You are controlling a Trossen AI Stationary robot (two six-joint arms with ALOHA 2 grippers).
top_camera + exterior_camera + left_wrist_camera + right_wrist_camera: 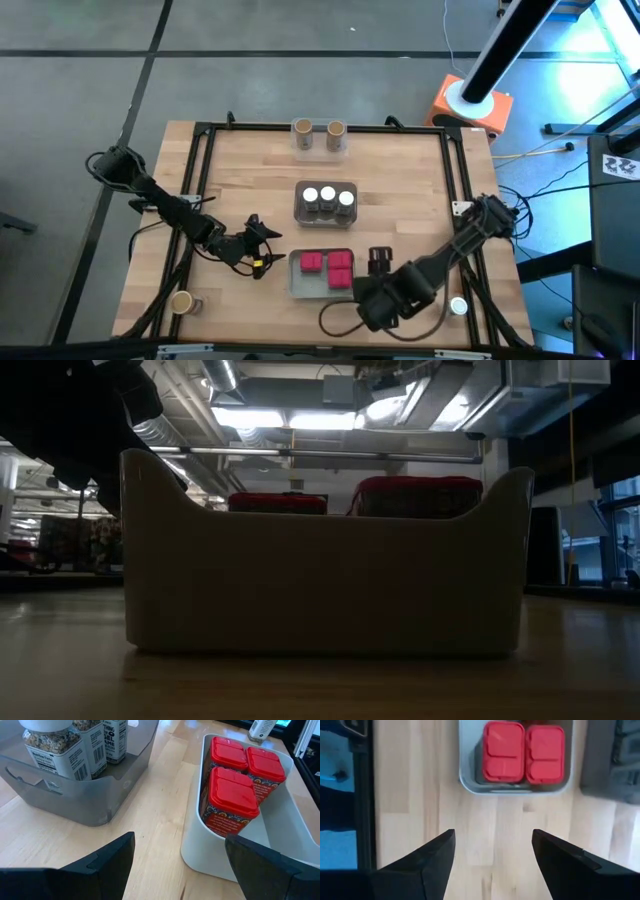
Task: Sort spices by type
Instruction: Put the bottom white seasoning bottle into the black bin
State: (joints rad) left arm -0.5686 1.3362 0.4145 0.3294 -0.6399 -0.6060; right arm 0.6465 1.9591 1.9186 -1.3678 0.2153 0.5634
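High view: you've got the left gripper (262, 247) low over the table (400, 170), just left of the white tray (294, 278), fingers spread, nothing in them. Right gripper (380, 262) sits just right of that tray, near the front edge, also spread and empty. In the white tray: three red-lidded boxes (328, 266). Behind it, mid-table, the grey tray (299, 208) w/ three white-lidded jars (328, 195) in a row. At the back edge, two tan-topped cylinders (318, 129) side by side in a clear tray. One more tan-topped cylinder (181, 302) stands alone at the front-left corner, well apart from the rest. A white-lidded jar (458, 307) stands alone at front right, beside the right arm.

Low view: the white tray's wall (320, 585) fills most of what you see; two red box tops (350, 497) show above its rim. The left gripper is a dark shape at upper left; the right one can't be seen here.

Left wrist view: both fingers (107, 862) wide apart, empty. Past them the three red boxes (235, 775) stand upright, packed together at one end of the white tray (200, 850); the grey tray (75, 795) w/ labelled jars (55, 747) is beside it, a strip of bare wood between.

Right wrist view: fingers (425, 862) apart, empty, over bare wood. Ahead, the white tray's end (512, 787) w/ two red lids (525, 752) seen from above, touching each other.
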